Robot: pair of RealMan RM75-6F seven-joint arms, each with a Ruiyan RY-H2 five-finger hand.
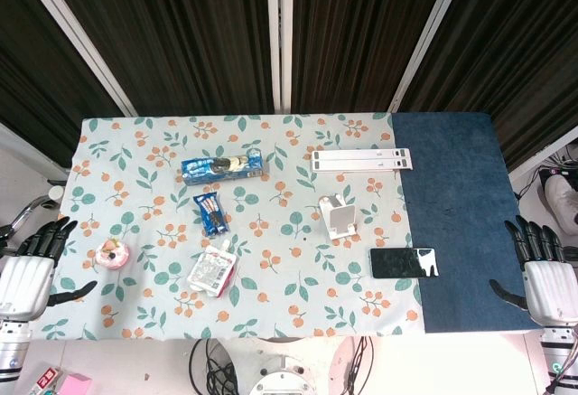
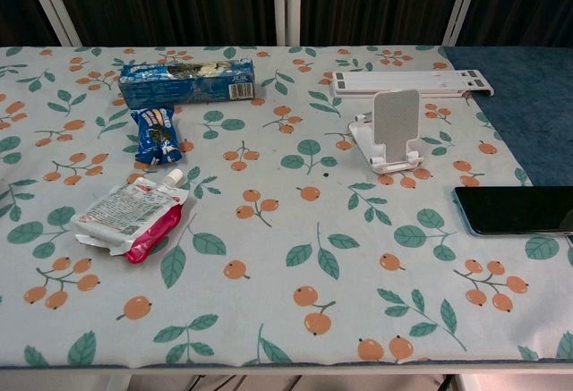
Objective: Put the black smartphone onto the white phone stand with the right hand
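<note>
Flat black smartphone [image 1: 403, 262] near upright white plastic phone stand [image 1: 338, 216], long white slotted bar [image 1: 360, 159] behind, right hand [image 1: 545, 273] and left hand [image 1: 32, 268] released, fingers spread, grasping nothing.

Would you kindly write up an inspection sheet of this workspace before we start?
Surface: floral tablecloth, blue cloth on right.
Job's things: black smartphone flat across the cloth seam; white phone stand upright, empty, apart.
Clutter: biscuit box, blue packet, pouch, pink cup, white bar.
Hands: left hand and right hand open, off the table.
Cables: cables below the front edge.
Surroundings: dark curtains.
</note>
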